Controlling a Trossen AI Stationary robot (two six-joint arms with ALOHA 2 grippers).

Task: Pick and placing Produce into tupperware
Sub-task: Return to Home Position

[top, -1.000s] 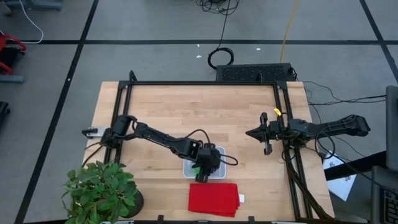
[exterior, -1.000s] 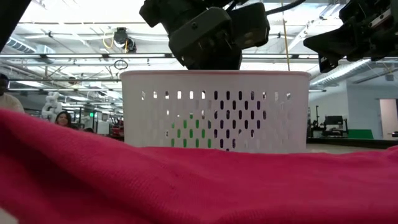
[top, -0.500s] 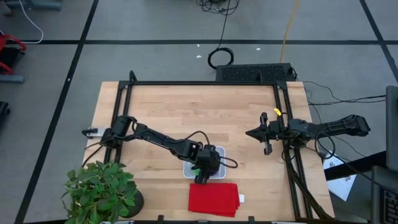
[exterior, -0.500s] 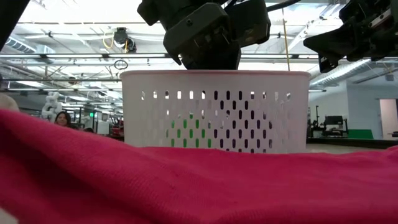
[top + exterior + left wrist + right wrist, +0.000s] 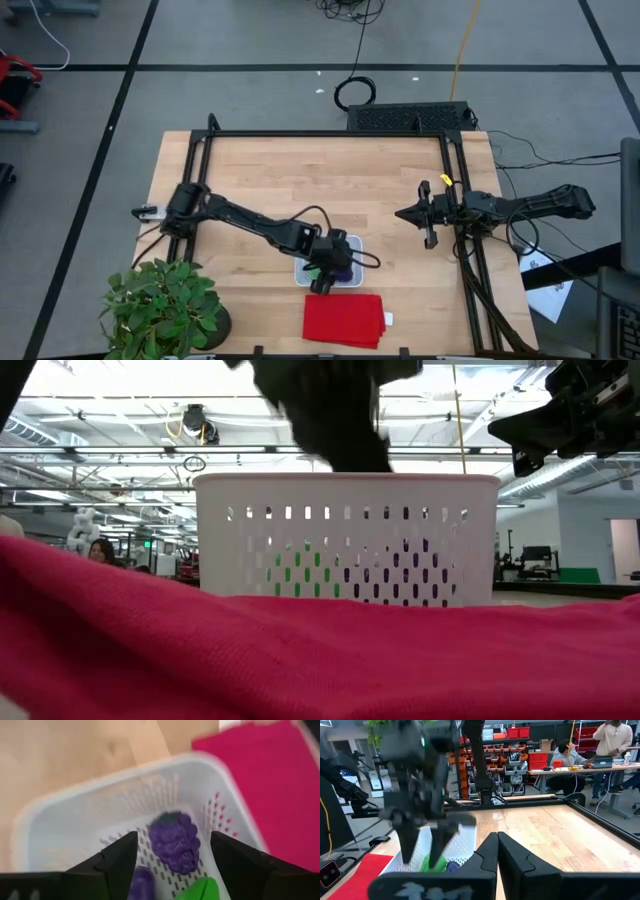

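Purple grapes [image 5: 174, 842] are lying in the white tupperware [image 5: 65, 825] at the table's [image 5: 330, 180] 6 o'clock, under the left end effector [image 5: 323, 278], which is hanging partly open, holding nothing. The right end effector [image 5: 428, 215] is waiting closed at 3 o'clock.

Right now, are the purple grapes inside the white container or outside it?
Inside: the purple grapes lie on the perforated floor of the white container, below the open left end effector.

Red cloth [image 5: 343, 320] and potted plant [image 5: 160, 305] sit on table [image 5: 330, 180].
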